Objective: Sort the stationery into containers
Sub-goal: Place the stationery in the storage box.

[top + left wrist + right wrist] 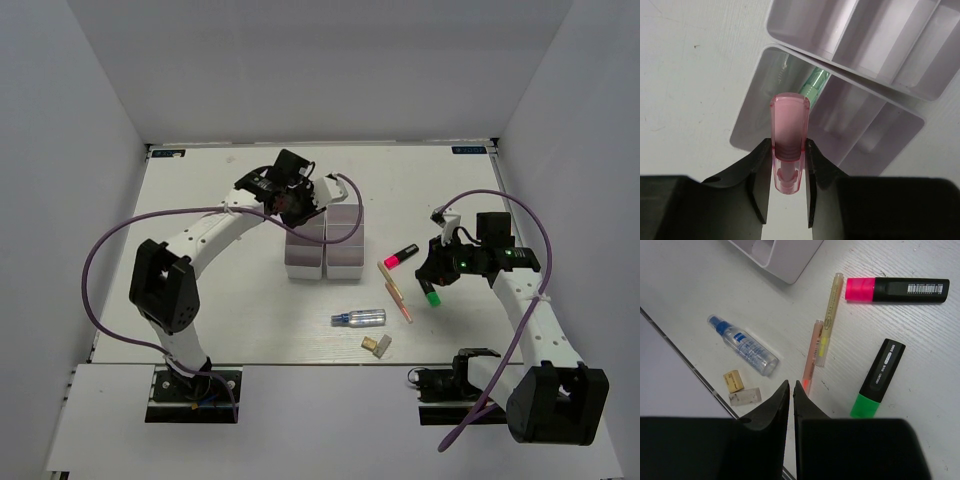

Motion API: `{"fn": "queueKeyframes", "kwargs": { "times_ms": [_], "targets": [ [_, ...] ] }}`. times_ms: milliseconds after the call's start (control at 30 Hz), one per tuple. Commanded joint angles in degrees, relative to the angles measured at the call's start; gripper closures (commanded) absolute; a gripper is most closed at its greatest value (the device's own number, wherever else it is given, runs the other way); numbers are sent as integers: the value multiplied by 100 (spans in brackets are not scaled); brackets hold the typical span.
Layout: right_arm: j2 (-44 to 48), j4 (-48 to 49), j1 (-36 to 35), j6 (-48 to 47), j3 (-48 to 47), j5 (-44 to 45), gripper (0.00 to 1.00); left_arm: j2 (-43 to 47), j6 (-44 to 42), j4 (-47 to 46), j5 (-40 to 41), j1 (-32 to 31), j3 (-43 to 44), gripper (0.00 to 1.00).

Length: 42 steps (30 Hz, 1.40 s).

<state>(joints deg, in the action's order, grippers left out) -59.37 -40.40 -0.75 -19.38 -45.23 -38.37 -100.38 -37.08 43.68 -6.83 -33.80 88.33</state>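
My left gripper (788, 150) is shut on a pink capsule-like piece (789, 132) and holds it above the end compartment of one white tray (752, 117). A green capsule-like piece (815, 82) lies in that compartment. The second tray (920, 85) lies against the first. My right gripper (791, 387) is shut and empty, above the table. Below it lie a thin orange pen (811, 357), a yellowish pen (829, 315), a green-capped marker (880, 375) and a pink-capped marker (900, 290). A clear bluish tube (745, 346) and a tan eraser block (733, 380) lie to their left.
A whitish eraser (745, 396) lies beside the tan one, close to the table's near edge (690, 370). From above, both trays (325, 258) stand side by side mid-table, with the left gripper (300, 205) over their far end and the right gripper (432, 270) over the markers.
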Motion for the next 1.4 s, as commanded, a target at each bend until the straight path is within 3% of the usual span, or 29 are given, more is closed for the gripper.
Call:
{"fn": "queueKeyframes", "kwargs": {
  "times_ms": [0, 600, 800, 1167, 1233, 1367],
  "targets": [
    [-48, -38, -4, -93, -188, -144, 90, 458, -466, -385, -20, -39, -228, 100],
    [-74, -73, 286, -137, -214, -215, 89, 265, -959, -984, 463, -364, -325, 100],
    [-92, -99, 321, -145, -223, -285, 89, 273, -915, -1168, 569, -381, -466, 92],
    [-101, -152, 401, -180, -232, -399, 89, 308, -871, -1582, 648, -382, -818, 86],
    [-74, -135, 418, -207, -232, -399, 89, 300, -853, -1599, 648, -373, -835, 82],
    [-83, -152, 427, -189, -232, -417, 89, 361, -836, -1792, 841, -382, -949, 64]
  ]
}}
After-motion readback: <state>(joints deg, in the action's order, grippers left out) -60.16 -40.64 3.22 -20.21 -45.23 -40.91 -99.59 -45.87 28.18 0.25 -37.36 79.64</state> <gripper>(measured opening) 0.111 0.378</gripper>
